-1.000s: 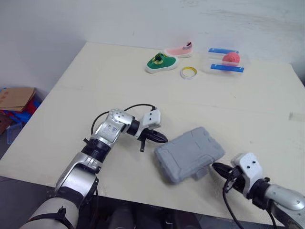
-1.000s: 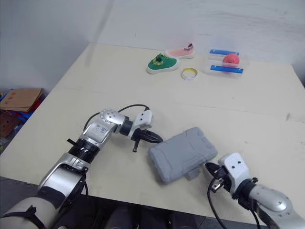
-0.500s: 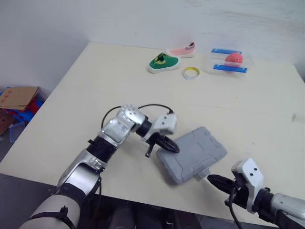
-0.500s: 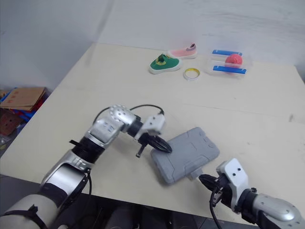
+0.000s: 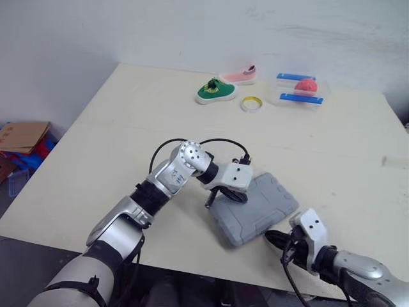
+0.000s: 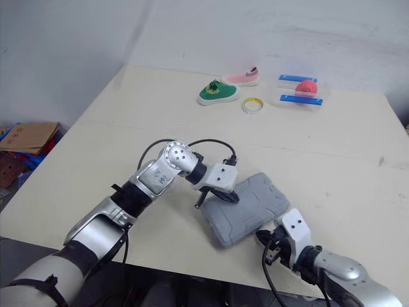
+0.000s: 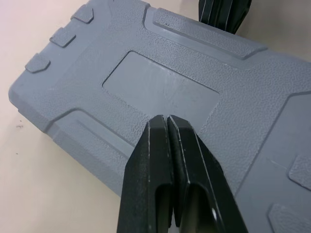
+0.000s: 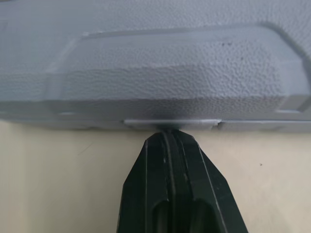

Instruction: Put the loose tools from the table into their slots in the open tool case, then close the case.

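Closed grey tool case (image 5: pixel 263 210) flat on the table (image 5: pixel 121 128), left gripper (image 7: pixel 167 120) pinched together empty, tips resting on its lid, right gripper (image 8: pixel 170 137) likewise clenched, tips against the case's edge.

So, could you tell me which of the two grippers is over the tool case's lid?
The left gripper, shut, has its tip over the closed grey tool case lid; the right gripper, also shut, meets the case's near edge at table level.
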Robot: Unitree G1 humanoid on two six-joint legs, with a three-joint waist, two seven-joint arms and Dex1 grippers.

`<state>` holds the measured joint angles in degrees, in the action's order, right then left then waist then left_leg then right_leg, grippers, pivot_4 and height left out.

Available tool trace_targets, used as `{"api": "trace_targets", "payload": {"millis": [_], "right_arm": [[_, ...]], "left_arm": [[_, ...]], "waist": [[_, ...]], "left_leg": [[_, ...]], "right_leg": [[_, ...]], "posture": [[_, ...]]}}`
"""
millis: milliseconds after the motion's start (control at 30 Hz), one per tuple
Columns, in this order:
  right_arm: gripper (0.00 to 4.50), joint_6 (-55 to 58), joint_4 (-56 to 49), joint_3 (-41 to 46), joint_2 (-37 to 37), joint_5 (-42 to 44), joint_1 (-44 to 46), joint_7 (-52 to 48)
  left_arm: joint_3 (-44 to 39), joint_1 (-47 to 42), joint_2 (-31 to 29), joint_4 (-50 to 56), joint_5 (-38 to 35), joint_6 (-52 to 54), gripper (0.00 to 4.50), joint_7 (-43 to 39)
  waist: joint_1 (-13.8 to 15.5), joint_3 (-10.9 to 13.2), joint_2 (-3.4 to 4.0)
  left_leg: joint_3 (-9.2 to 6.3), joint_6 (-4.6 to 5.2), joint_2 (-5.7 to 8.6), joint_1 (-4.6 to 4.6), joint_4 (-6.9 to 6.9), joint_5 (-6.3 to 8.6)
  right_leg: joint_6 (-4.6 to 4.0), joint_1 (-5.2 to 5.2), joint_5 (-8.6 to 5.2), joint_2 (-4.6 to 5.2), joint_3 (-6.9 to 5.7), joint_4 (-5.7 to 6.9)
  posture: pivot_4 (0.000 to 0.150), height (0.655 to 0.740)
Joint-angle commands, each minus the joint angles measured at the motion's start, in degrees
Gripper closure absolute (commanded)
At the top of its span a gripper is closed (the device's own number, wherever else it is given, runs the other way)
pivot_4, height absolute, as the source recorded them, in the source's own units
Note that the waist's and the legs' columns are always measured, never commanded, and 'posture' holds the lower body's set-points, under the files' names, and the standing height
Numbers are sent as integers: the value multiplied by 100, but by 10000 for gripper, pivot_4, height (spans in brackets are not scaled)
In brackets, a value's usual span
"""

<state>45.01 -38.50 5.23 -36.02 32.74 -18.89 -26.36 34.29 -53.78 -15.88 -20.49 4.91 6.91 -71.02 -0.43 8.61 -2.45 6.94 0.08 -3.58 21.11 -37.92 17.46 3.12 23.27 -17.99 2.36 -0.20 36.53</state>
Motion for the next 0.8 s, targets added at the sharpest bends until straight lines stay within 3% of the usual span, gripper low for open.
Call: {"api": "trace_targets", "payload": {"millis": [33,167,400,533,633,800], "right_arm": [[45000,-412,-102,120,329,188,313,-112],[45000,-494,3,-60,429,-4,407,-213],[45000,-581,-26,-128,303,-312,249,-358],[45000,-542,-433,871,-478,-300,-419,-907],[45000,-454,-539,1656,-865,-11,-777,-1340],[45000,-384,-220,2608,-1093,431,-590,-1646]], "left_arm": [[579,356,-7,-389,564,-10,44525,-71],[607,463,-3,-323,625,-13,44525,-132],[578,580,-32,-228,665,-114,44525,-133],[-345,338,-280,-48,-142,54,44525,-400],[-1148,336,-629,259,-928,256,44525,-702],[-1931,813,-1799,979,-1540,992,44525,-1151]], "waist": [[-39,-8,-14],[-134,-7,-9],[-139,-8,-13],[-110,-6,24],[-140,29,42],[-139,71,72]], "left_leg": [[0,0,-5,1,2,0],[1,1,-8,-14,18,-1],[3,-1,-4,-80,83,-8],[3,-3,-1,-77,86,-7],[9,-8,1,-65,92,-4],[-4,-30,-8,3,84,-7]], "right_leg": [[-16,-8,-2,-1,-2,-3],[-84,-47,-31,3,-5,-31],[-95,-85,-28,-4,4,-55],[-88,-80,-31,-4,4,-58],[3,-57,14,-9,4,-58],[0,51,15,-32,14,-11]], "posture": [[1500,7304],[1500,7304],[1500,7304],[1500,7304],[1500,7304],[1500,7304]]}}
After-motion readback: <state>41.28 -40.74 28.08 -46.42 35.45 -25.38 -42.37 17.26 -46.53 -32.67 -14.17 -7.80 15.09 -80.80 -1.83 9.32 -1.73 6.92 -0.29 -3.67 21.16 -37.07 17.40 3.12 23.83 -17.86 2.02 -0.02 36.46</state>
